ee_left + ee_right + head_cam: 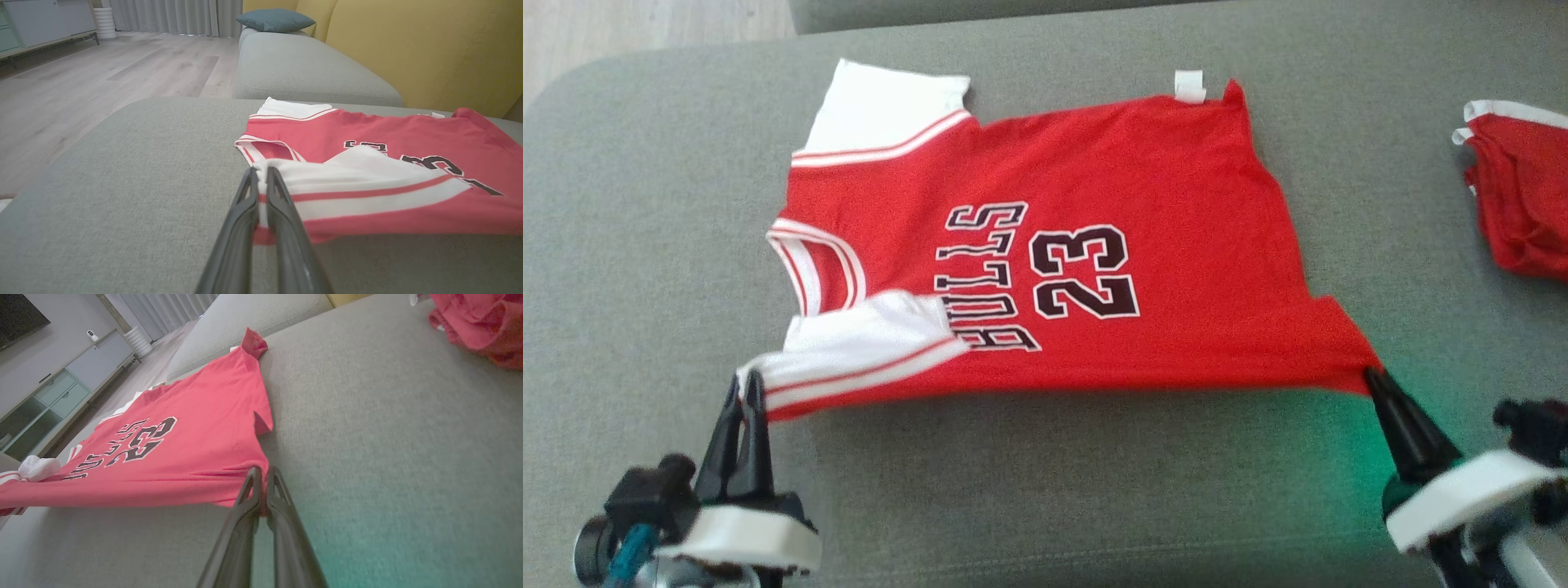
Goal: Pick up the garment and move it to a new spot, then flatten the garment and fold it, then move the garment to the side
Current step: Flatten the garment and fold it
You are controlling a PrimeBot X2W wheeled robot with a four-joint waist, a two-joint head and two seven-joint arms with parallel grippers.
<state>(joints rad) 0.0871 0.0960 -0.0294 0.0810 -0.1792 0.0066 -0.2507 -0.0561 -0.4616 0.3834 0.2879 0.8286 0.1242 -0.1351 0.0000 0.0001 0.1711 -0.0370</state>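
Left gripper (746, 384): jaws clamped on the striped white sleeve hem of the jersey (1176, 204). The left wrist view gives the close look, with fabric pinched between both fingers. That view also adds a yellow backrest (429, 49), a teal pillow (273, 19) and a wood floor (102, 73). The jersey lies print-up mid grey cushion (645, 204), collar to the left. Its near edge is pulled taut between the grippers and lifted off the cushion. The head view picks up a white tag (1189, 86) at the far edge. Right gripper (1374, 376): jaws closed on the near hem corner. The right wrist view confirms the pinch and adds a cabinet (61, 392). A second red garment (1523, 204) lies crumpled at far right, well apart.
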